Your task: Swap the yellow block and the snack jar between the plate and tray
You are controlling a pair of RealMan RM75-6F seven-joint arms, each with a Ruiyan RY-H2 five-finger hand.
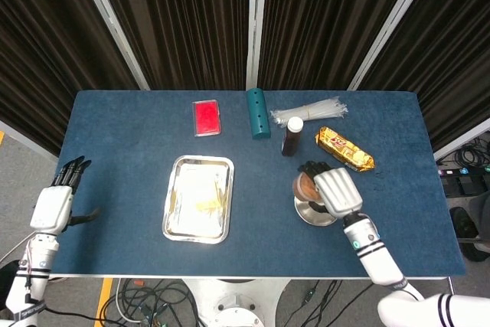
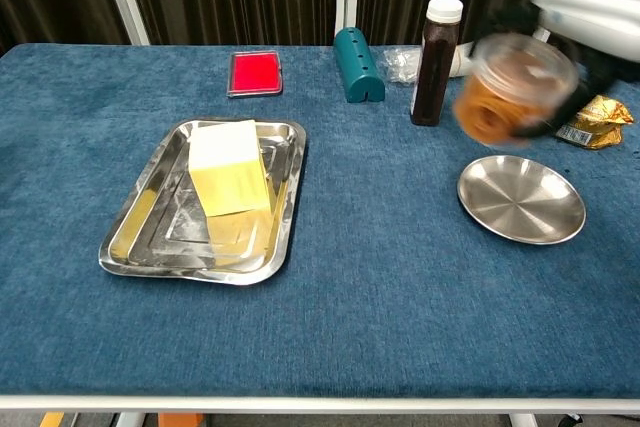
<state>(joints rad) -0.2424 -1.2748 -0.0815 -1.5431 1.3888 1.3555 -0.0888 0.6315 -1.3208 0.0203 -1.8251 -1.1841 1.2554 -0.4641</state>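
My right hand grips the clear snack jar of orange snacks and holds it in the air above the round steel plate; the jar is blurred in the chest view. In the head view the jar covers part of the plate. The yellow block lies in the rectangular steel tray, and in the head view the block is pale against the tray. Off the table's left edge, my left hand hangs with fingers apart and nothing in it.
At the back of the table stand a dark bottle with a white cap, a teal cylinder, a red flat case, a bag of white ties and a gold snack packet.
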